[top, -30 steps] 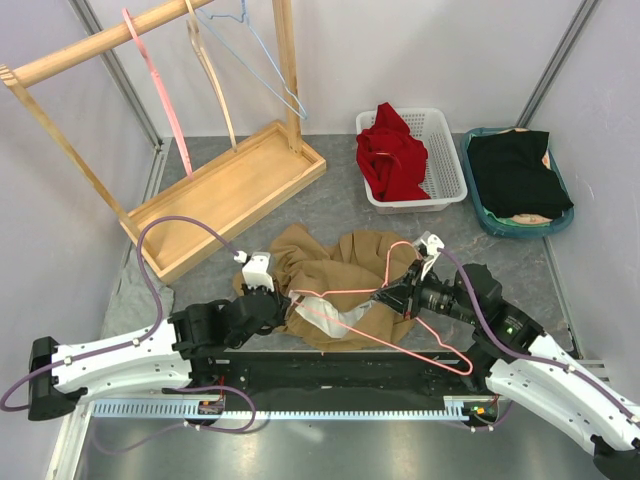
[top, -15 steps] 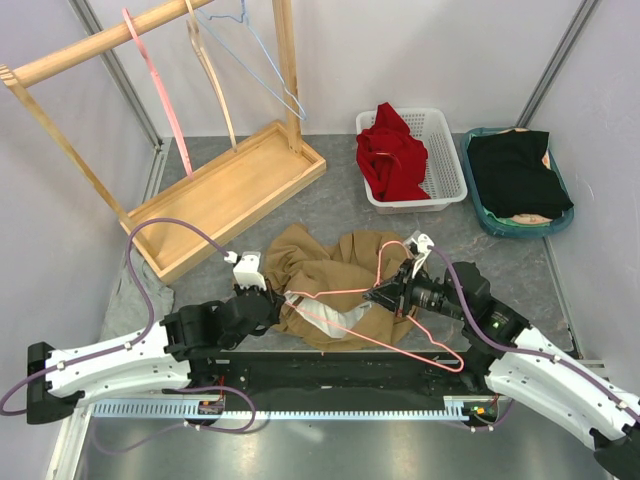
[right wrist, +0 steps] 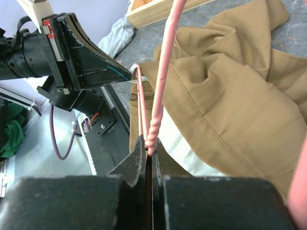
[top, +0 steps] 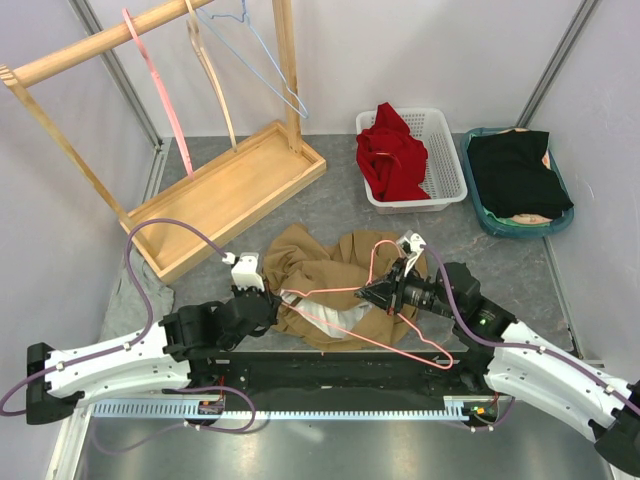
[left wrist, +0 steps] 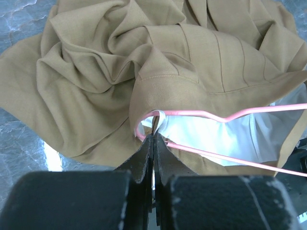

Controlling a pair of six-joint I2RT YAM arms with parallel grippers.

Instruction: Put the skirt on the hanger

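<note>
Your left tool (left wrist: 153,138) pinches the skirt (left wrist: 96,72) waistband; right tool (right wrist: 149,145) clamps the hanger (right wrist: 163,72). Grey marbled bench (top: 330,205), pale walls (top: 430,50), wooden rack (top: 230,185) upper left.

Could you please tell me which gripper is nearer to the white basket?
Right. The right gripper is on the side of the skirt facing the white basket; the left gripper is across the skirt, farther away.

Top external: high above the near edge, looking down toward 12 o'clock — far, whole grey mottled table (top: 330,205) in frame.
Left wrist: close, low, facing 3 o'clock onto the crumpled tan cloth skirt (left wrist: 96,72).
Right wrist: close, facing 9 o'clock.
Shared: skirt and thin pink wire hanger (right wrist: 166,62) — all three.
</note>
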